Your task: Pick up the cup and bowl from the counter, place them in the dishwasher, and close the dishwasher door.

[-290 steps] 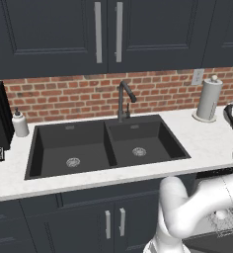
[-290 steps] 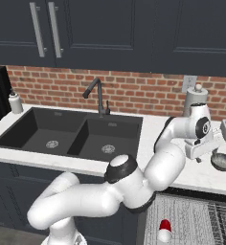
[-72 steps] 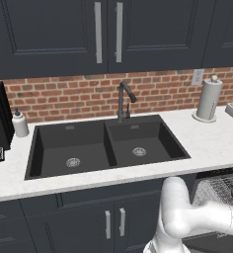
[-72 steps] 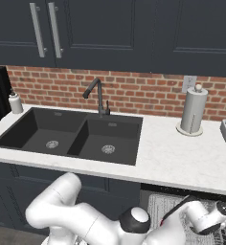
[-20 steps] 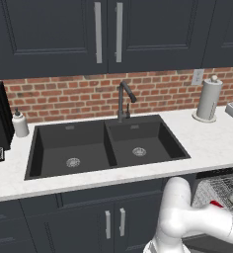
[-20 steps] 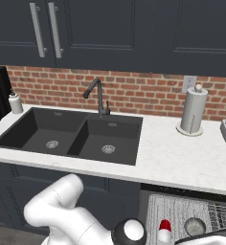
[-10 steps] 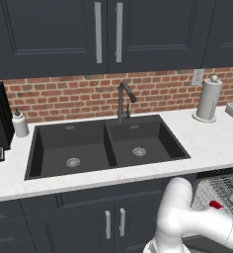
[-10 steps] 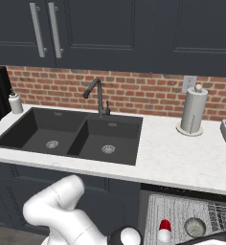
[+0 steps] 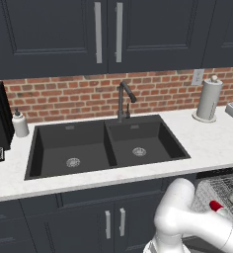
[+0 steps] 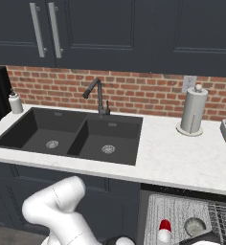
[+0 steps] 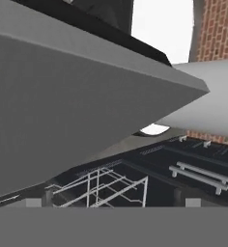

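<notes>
Tool spread wide, holding nothing, down low beside the grey door panel [image 11: 77, 111]. Arm dropped lower than a second ago. Red cup [image 10: 165, 226] and bowl [image 10: 195, 226] side by side in the dishwasher rack [image 10: 182, 210], below the desk [image 10: 182, 160].

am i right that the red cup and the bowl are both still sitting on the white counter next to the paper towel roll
Not quite. The red cup and the bowl are not on the counter; both sit in the pale wire rack of the open dishwasher, as the right base view shows. The paper towel roll does stand on the counter, with neither item beside it.
</notes>
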Controlling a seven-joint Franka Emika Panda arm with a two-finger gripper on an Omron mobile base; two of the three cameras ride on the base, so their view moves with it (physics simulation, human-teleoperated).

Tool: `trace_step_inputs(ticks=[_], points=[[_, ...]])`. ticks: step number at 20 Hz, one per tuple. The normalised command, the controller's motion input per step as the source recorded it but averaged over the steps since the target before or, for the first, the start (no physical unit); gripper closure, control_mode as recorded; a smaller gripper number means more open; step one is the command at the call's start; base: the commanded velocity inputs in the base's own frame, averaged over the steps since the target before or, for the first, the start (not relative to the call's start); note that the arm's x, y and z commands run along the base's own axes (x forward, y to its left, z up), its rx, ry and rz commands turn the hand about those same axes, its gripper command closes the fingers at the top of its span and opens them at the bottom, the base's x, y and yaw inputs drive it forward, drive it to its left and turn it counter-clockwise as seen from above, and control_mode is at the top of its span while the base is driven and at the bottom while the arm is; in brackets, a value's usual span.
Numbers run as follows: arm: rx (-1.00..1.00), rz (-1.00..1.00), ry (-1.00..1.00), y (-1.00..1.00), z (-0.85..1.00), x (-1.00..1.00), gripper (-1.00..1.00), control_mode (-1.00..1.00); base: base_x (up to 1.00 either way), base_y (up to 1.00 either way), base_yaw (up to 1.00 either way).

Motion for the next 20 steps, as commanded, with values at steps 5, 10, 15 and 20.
trace_step_inputs(ticks=[5, 10, 15, 20], points=[[0.00, -0.02, 0.00, 0.12, -0.55, 0.10, -1.00, -1.00, 0.00, 0.00, 0.00], [0.00, -0.01, 0.00, 0.10, -0.48, 0.23, -1.00, -1.00, 0.00, 0.00, 0.00], [0.00, 0.00, -0.02, 0.04, -0.37, 0.37, -1.00, -1.00, 0.00, 0.00, 0.00], [0.00, 0.00, 0.00, 0.00, -0.36, 0.39, -1.00, -1.00, 0.00, 0.00, 0.00]])
